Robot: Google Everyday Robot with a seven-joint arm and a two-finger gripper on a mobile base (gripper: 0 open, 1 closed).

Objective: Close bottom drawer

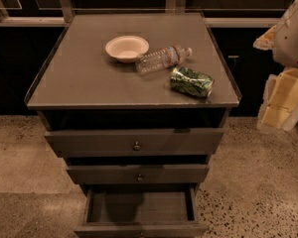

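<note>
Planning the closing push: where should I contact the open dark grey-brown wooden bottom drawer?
Probably the centre of the front panel of the dark grey-brown wooden bottom drawer, approached from the front: it stands pulled out, face flat. The cream gripper hangs right of the cabinet.

The bottom drawer [139, 209] is matt dark wood; the desk [79, 78] top is smooth and faintly sheeny. Clear plastic bottle [163, 58], glossy crumpled green can [191, 82]. Cream plastic claw [280, 103] hangs at the right edge.

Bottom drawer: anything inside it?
The bottom drawer is pulled out; its visible floor is bare. Its rear hides under the middle drawer. The tool hangs at the picture's right edge, beside the cabinet.
</note>
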